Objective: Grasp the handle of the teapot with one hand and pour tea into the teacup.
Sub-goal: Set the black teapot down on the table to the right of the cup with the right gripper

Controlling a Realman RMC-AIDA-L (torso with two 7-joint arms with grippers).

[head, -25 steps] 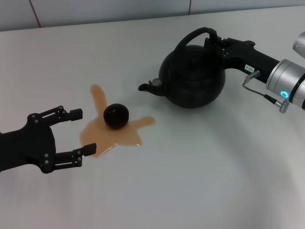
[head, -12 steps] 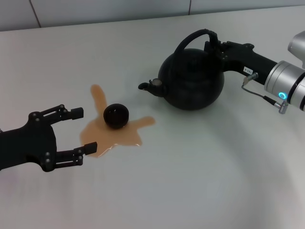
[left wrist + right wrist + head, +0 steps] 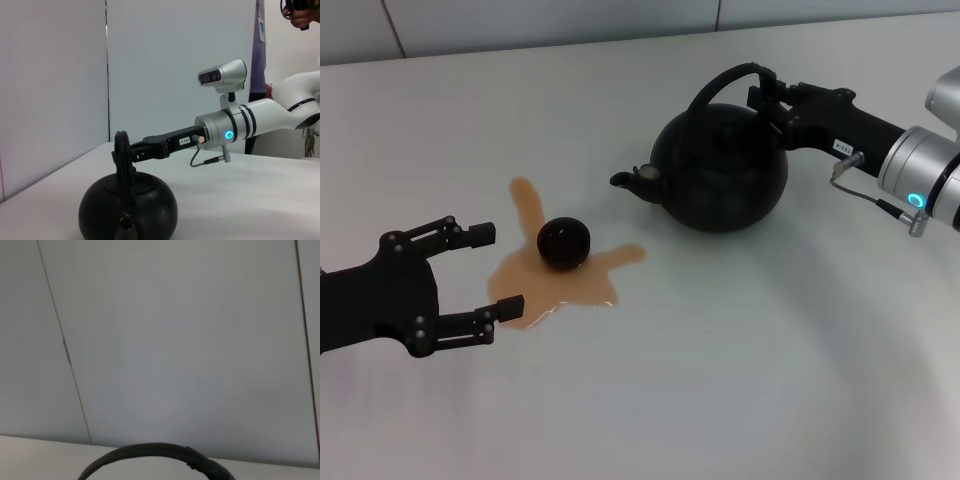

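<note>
The matte-black teapot stands on the white table, right of centre, its spout toward the teacup. My right gripper is shut on the top right of the arched handle. The left wrist view shows the same teapot, handle and right gripper from the spout side. Only the handle's arch shows in the right wrist view. The small black teacup sits in a puddle of amber tea. My left gripper is open, just left of the puddle.
The white table stretches to a pale panelled wall at the back. A person stands behind the right arm in the left wrist view. Spilled tea fans out around the cup toward the left fingertips.
The right gripper and handle have shifted very slightly and the teapot has barely moved. The left gripper has stayed in place, still open.
</note>
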